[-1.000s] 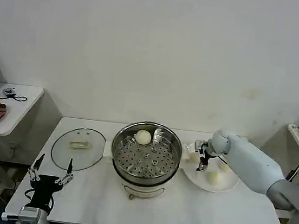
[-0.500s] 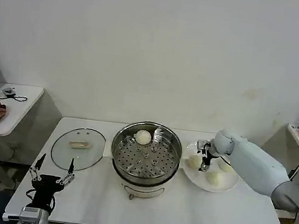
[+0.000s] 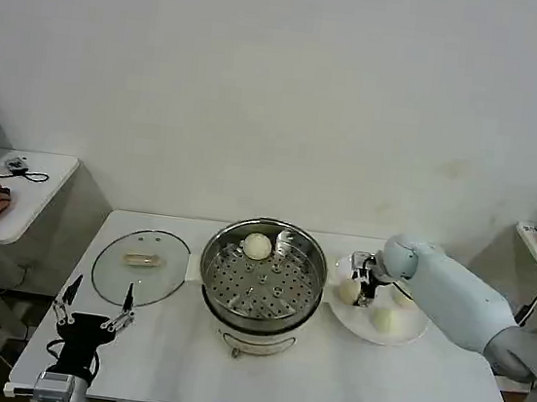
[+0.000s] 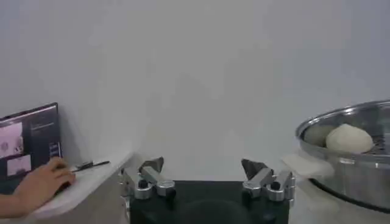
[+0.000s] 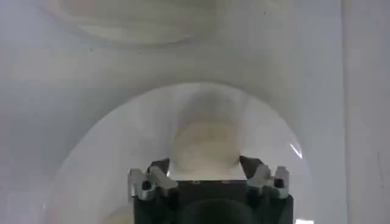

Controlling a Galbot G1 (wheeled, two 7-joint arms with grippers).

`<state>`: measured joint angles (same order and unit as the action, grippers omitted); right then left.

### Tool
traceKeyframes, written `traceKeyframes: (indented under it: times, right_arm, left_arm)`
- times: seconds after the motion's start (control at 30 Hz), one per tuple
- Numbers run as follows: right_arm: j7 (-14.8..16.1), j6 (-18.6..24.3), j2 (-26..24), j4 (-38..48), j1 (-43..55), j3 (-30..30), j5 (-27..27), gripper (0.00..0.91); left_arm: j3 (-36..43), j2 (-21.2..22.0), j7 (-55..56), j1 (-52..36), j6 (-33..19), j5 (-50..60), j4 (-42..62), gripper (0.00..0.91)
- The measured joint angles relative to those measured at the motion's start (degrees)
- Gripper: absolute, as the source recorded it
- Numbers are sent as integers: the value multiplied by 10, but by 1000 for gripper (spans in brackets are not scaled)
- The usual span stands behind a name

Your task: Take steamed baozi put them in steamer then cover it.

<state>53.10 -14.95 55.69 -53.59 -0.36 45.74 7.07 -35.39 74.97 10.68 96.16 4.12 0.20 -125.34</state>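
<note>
Holding: we see our right gripper (image 3: pixel 362 289) over the flat white plate (image 3: pixel 409 333), jaws spread around a round white dough bun (image 5: pixel 206 145).
Steamer: shiny steel pot (image 3: pixel 262 281) mid-bench, one bun (image 3: pixel 257 247) inside.
Cover: clear glass lid (image 3: pixel 141 266) lies left of it.
Left gripper (image 3: pixel 91 309): parked high, jaws apart, empty.

Four steamed baozi are visible: one (image 3: pixel 257 247) lies in the single steamer (image 3: pixel 262 281), away from the right gripper (image 3: pixel 364 283); three sit on the one plate (image 3: pixel 407 332) — one (image 3: pixel 348 290) just beside that gripper, two (image 3: pixel 385 319) (image 3: pixel 402 297) near it. One cover (image 3: pixel 141 266) lies near the left gripper (image 3: pixel 93 312).
</note>
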Motion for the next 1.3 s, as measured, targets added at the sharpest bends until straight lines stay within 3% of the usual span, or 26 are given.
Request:
traceKeyframes:
  times: [0.43,0.73,1.03,1.3]
  right_arm:
    - [13,-6,-22,-24,15,4,-13,574]
    - [10,-18,-64,-87,73,22,-50,584]
    - [-7,-56,-90,-188,190,91,-134,595]
    - [-43,-121,-64,-263,277,149,-248,595]
  left_arm:
    - [1,0,0,3,1,0,-7,907]
    - [-1,-5,0,4,2,1,-7,907]
    - [4,-8,-1,-1,8,1,-8,907]
    - [4,-8,-2,-3,10,-1,-6,907]
